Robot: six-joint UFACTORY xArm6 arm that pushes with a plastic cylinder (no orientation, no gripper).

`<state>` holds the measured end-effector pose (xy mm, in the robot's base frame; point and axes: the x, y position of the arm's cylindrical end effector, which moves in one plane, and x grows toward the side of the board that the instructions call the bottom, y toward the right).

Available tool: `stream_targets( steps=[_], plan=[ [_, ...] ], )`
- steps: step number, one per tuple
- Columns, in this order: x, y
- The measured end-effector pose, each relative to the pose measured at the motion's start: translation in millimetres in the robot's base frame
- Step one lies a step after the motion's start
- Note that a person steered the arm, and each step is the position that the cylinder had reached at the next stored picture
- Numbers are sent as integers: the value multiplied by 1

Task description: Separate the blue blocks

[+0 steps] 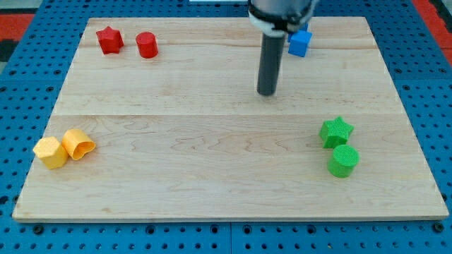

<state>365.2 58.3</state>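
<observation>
So the wooden counter (226, 162) sits on a blue pegboard (28, 77) and fills most of the frame; the arm's tool is just a straight dark rod (268, 60) coming down from the top centre, so there's nothing on it to spread or pinch, it's a plain stick; the tip (266, 92) rests on bare wood a bit above the middle of the frame, touching no block.

Two blue blocks show, a blue cube (299, 44) and another partly hidden just behind it, in the upper part of the frame, just right of the rod and partly tucked behind the arm's body; the tip sits below and left of that cube, near it but apart.

Upper left of the frame: a red star (109, 39) with a red cylinder (147, 44) just beside it on the right, a small gap between them.

Lower left: a yellow hexagon block (50, 152) and an orange-yellow block (78, 144), shape hard to make out, touching each other near the counter's edge.

Right side, lower half: a green star (336, 131) with a green cylinder (343, 161) right under it, looking like they touch; both well apart from the tip.
</observation>
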Motion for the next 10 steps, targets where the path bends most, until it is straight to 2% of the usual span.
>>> stream_targets(
  steps=[1, 2, 3, 5, 7, 10],
  plan=[
    [-58, -31],
    [-114, -21],
    [-140, 25],
    [-98, 56],
    [-137, 81],
    [-24, 94]
  ],
)
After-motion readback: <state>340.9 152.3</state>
